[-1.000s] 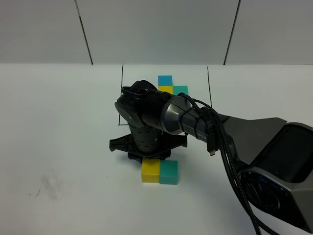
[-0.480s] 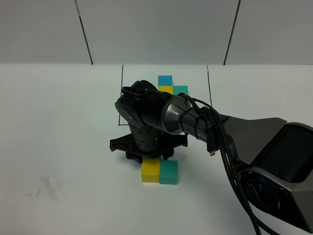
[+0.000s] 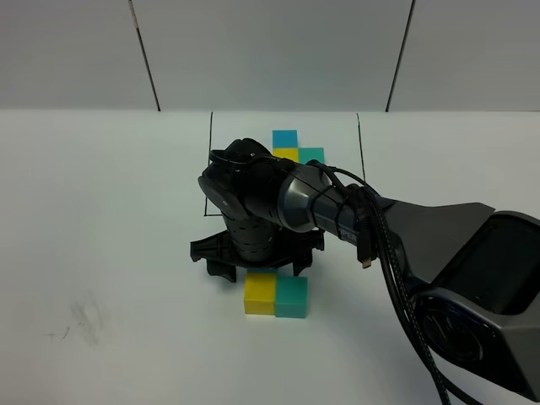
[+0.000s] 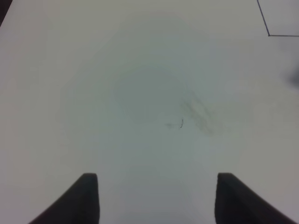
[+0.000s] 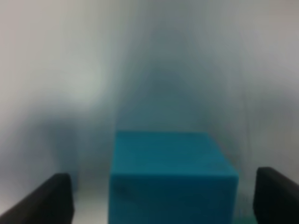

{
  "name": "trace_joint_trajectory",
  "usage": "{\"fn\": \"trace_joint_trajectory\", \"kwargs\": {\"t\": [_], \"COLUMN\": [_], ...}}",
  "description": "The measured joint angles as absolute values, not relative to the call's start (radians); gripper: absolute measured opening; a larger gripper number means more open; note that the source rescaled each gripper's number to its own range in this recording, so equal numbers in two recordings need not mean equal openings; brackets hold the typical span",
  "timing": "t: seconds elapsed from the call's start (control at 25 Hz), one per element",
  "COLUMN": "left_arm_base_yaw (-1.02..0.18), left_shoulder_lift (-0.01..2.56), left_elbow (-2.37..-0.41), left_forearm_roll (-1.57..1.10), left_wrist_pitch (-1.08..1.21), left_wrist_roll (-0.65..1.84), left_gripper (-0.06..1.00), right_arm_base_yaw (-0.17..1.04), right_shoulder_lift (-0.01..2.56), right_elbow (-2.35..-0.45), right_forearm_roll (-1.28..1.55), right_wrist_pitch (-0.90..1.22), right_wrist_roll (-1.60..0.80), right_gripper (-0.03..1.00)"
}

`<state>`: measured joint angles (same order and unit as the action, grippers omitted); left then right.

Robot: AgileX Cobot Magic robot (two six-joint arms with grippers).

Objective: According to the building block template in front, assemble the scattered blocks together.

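Right gripper [image 5: 163,196] jaws stand wide, clear of the sky blue cube [image 5: 170,175] between them, nothing gripped; that cube sits under the gripper, hidden in the high view; yellow cube [image 3: 259,294] and teal-green cube [image 3: 292,297] touch side by side just in front; building block template [image 3: 293,149] lies beyond, inside its black frame. Left gripper [image 4: 154,198] jaws partly open over bare table [image 4: 140,93], empty. Judgement: release step of blue placement; next calls for a straight lift without nudging the blue cube.
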<state>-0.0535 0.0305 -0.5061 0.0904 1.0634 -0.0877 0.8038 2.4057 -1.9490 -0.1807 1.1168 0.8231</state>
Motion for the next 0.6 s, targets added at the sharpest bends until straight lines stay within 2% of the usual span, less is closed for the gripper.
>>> {"fn": "trace_joint_trajectory", "kwargs": {"t": [0.12,0.24,0.48,0.6], "left_arm_base_yaw": [-0.053,-0.053,-0.053,-0.053], "left_shoulder_lift": [0.03,0.03,0.03,0.03], "left_elbow": [-0.506,-0.506,-0.506,-0.506], "left_forearm_roll": [0.09,0.09,0.09,0.09], "left_wrist_pitch": [1.063,1.063,1.063,1.063], "left_wrist_roll": [-0.088,-0.088,-0.088,-0.088], "left_gripper": [0.2,0.2,0.2,0.2], "right_arm_base_yaw": [0.804,0.804,0.791,0.739], "right_shoulder_lift": [2.413,2.415,2.409,2.388], "right_elbow": [-1.987,-2.063,-2.315,-2.422], "right_forearm_roll": [-0.197,-0.23,-0.374,-0.392], "right_wrist_pitch": [1.131,1.172,1.206,1.206], "right_wrist_roll": [0.793,0.761,0.651,0.554], "right_gripper": [0.85,0.96,1.0,1.0]}}
